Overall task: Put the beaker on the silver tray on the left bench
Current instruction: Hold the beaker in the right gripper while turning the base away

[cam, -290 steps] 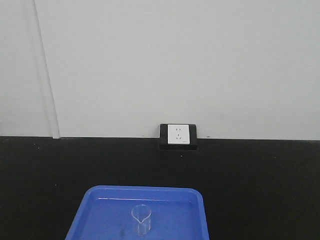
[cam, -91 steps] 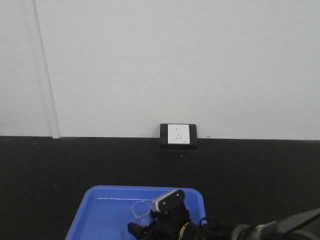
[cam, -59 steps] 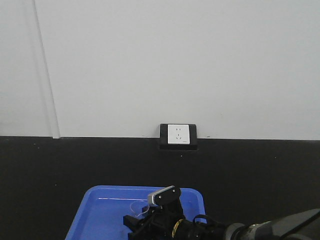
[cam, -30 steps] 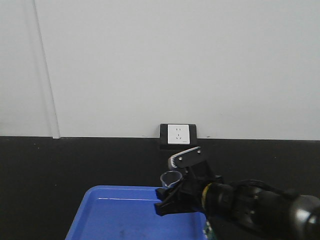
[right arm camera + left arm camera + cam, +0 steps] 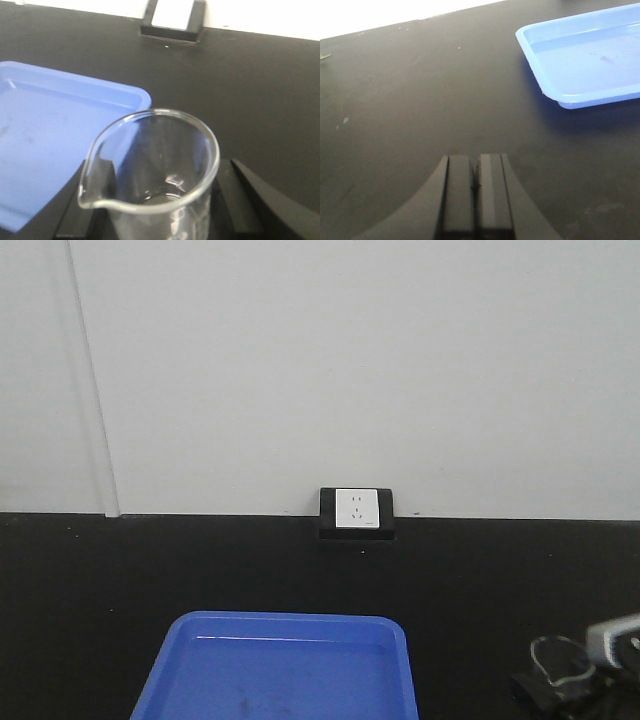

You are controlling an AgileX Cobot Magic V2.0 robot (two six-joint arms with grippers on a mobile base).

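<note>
The small clear glass beaker (image 5: 155, 170) stands upright between my right gripper's fingers (image 5: 235, 200), spout toward the lower left; the right gripper (image 5: 157, 210) is shut on it. In the front view the beaker (image 5: 558, 658) and the right gripper (image 5: 570, 690) sit at the bottom right, over the black benchtop and right of the blue tray. My left gripper (image 5: 475, 192) is shut with nothing in it, above bare black benchtop (image 5: 410, 100). The silver tray and the left bench are out of view.
A bright blue plastic tray (image 5: 200, 640) lies on the black benchtop near the front, holding nothing; it also shows as the blue tray (image 5: 580, 65) and the blue tray (image 5: 45, 145). A black and white wall socket (image 5: 357, 512) sits at the back against the white wall.
The right gripper took hold of the beaker in the blue tray, lifted it, and carried it right and down to the bottom right of the front view. The blue tray now holds nothing.
</note>
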